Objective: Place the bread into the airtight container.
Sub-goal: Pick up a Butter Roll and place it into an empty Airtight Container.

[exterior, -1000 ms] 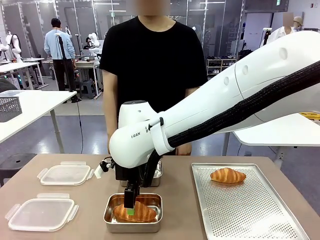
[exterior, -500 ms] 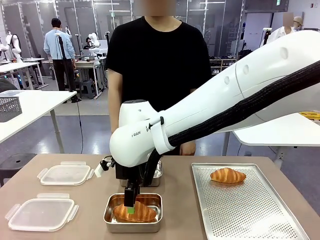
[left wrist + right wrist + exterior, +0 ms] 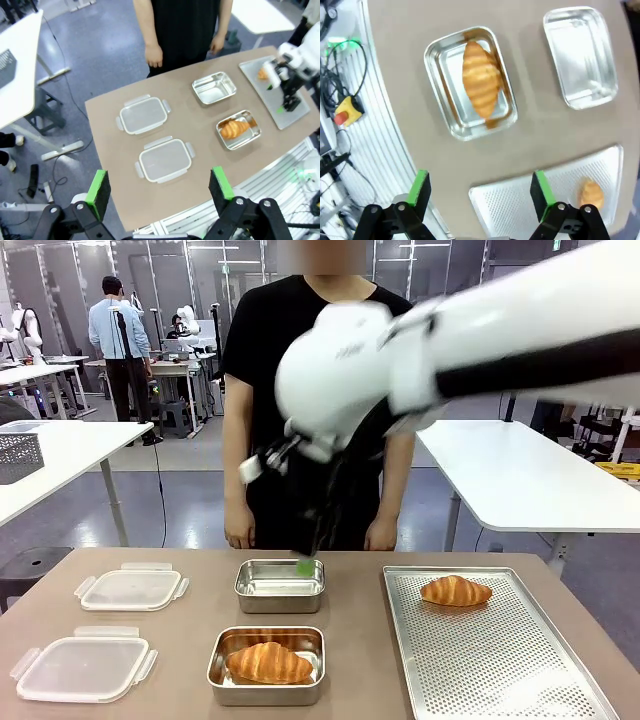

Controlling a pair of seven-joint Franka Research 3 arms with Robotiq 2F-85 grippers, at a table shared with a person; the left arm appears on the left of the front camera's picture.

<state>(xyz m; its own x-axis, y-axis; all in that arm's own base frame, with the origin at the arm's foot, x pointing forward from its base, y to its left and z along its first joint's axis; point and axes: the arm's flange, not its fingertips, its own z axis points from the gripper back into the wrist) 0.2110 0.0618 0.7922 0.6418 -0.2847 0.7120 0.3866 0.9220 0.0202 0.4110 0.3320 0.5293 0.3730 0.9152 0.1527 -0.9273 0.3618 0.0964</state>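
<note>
One croissant, the bread (image 3: 268, 662), lies in the near steel container (image 3: 264, 696) in the front view. In the right wrist view the same bread (image 3: 481, 78) lies lengthwise in that container (image 3: 436, 95). My right gripper (image 3: 308, 560) hangs open and empty high above the table, to the right of the near container, toward the tray; the far steel container (image 3: 280, 602) is empty. Its green pads (image 3: 420, 187) stand wide apart. My left gripper (image 3: 159, 184) is open too, far above the table's near left side. A second croissant (image 3: 455, 590) rests on the perforated tray (image 3: 480, 660).
Two clear plastic lids (image 3: 130, 589) (image 3: 82, 669) lie on the table's left side. A person in a black shirt (image 3: 320, 360) stands at the far edge, hands down by the table. White tables stand behind on both sides.
My right arm has lifted up and back from the near container, leaving the croissant in it. The person has shifted slightly.
</note>
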